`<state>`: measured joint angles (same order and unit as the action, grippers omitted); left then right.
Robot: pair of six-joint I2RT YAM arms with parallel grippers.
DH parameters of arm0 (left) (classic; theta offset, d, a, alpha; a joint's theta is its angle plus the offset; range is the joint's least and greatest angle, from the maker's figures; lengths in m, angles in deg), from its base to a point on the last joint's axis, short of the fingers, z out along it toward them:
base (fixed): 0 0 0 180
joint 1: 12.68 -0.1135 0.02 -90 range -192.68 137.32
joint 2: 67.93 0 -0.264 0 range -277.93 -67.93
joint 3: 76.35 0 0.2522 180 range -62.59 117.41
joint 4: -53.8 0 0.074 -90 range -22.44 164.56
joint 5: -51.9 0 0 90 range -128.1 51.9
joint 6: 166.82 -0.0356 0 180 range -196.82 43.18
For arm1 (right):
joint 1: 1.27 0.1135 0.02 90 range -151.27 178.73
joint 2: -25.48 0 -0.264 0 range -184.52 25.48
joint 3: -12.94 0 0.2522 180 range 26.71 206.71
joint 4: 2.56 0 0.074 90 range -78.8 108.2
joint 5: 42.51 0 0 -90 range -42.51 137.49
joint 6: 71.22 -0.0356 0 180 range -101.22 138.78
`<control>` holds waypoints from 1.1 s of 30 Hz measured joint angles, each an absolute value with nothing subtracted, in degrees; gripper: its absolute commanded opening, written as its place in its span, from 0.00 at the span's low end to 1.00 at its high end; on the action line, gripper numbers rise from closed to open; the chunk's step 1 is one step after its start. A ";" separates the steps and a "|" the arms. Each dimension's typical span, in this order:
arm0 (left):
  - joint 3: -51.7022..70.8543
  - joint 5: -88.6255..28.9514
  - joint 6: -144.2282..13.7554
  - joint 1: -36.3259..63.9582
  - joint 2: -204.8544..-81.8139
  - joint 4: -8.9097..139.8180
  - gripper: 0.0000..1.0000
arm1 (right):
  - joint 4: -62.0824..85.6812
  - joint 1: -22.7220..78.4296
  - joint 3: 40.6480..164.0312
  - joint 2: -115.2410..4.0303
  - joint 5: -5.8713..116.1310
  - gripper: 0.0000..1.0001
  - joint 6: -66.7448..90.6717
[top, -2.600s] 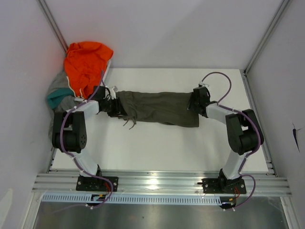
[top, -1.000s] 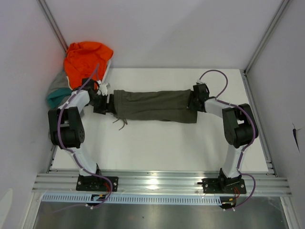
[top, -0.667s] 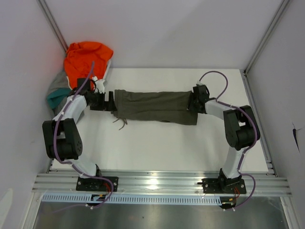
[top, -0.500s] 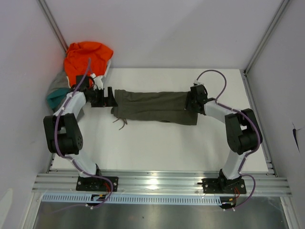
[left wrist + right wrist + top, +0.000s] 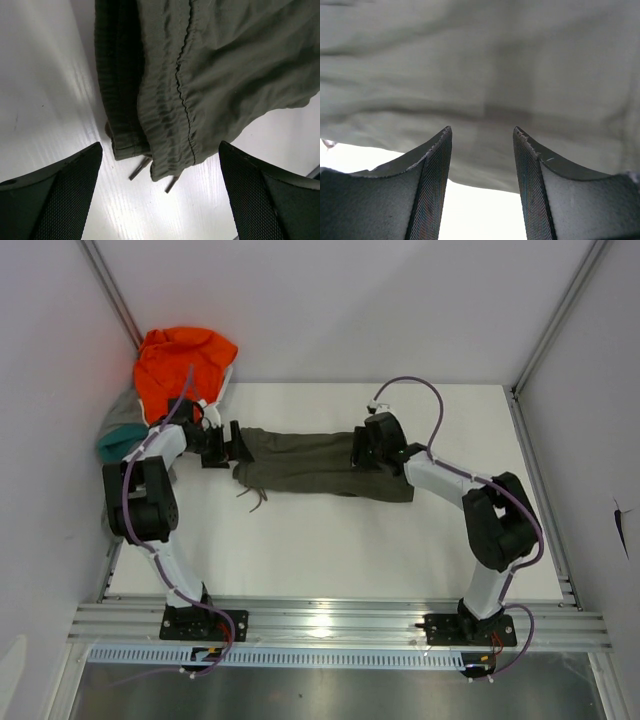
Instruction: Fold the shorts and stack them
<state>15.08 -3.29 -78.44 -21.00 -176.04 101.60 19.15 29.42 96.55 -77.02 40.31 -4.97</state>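
1. Your left gripper [image 5: 160, 146] is spread wide and holds nothing. It hangs just over the waistband end of the olive shorts [image 5: 220, 65], whose drawstring tips [image 5: 171, 184] poke out onto the surface [image 5: 45, 90].
2. Your right gripper [image 5: 481, 132] is parted about halfway, with nothing pinched between its fingers. It hovers over the same shorts, inboard of the leg hem.
3. The olive shorts lie stretched across the middle of the surface between the two arms, and the waistband looks doubled over.
4. If you close the left gripper here, it may catch only the top layer or a drawstring, and the layers would slide apart on lifting.
5. A grasp this far from the hem on the right could bunch the cloth and skew the fold.
6. The left arm works near the heap in the far left corner: orange garment [image 5: 180, 360], grey garment [image 5: 122, 415] and teal garment [image 5: 115, 447]. A wide swing could snag it.
7. A white bin is in view at the far left, and the heaped garments lie in and over it.
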 measured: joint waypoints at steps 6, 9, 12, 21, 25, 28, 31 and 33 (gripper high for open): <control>16.10 -2.37 -76.59 -19.73 -179.04 101.40 0.99 | 17.55 32.16 101.45 -81.59 40.37 0.54 -5.21; 16.08 -4.12 -76.04 -18.81 -179.80 101.49 0.99 | 17.31 33.01 102.52 -83.67 40.29 0.54 -5.21; 16.08 -5.91 -74.90 -18.68 -181.33 102.28 0.99 | 17.29 33.25 102.60 -84.89 40.27 0.55 -5.21; 17.06 -5.78 -73.07 -17.92 -182.84 103.68 0.78 | 16.88 33.29 104.40 -89.04 39.89 0.54 -5.21; 19.53 -5.96 -72.74 -16.67 -185.05 105.82 0.66 | 16.88 33.45 104.61 -89.52 39.76 0.55 -5.21; 20.41 -6.07 -72.72 -16.41 -185.64 106.71 0.66 | 16.85 33.51 104.72 -89.52 39.48 0.55 -5.19; 20.85 -6.79 -72.59 -16.10 -185.68 107.46 0.56 | 16.83 33.53 104.72 -89.52 39.26 0.55 -5.17; 21.26 -7.09 -72.30 -15.78 -185.70 107.89 0.47 | 16.85 33.53 104.72 -89.52 39.13 0.55 -5.17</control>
